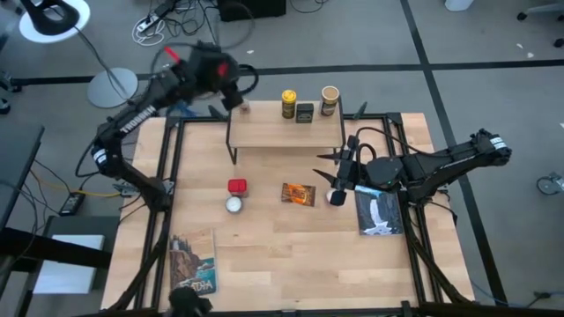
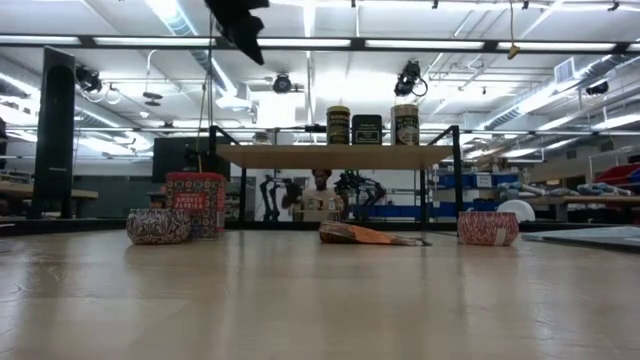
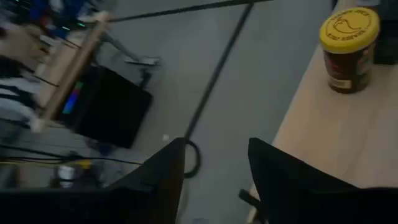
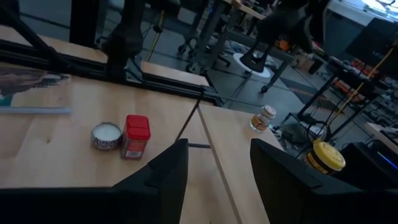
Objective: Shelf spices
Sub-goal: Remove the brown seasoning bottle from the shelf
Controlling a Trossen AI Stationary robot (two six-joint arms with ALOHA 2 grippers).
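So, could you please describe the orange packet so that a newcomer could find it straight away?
Start at the small wooden shelf on thin black legs at the table's far edge. On the tabletop in front of it, the orange packet lies between the red tin and a white disc. It alone lies flat and crinkled.

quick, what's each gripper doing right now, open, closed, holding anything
Left gripper: open, empty, raised beyond the shelf's far left corner.
Right gripper: open, empty, above the table, right of the shelf.
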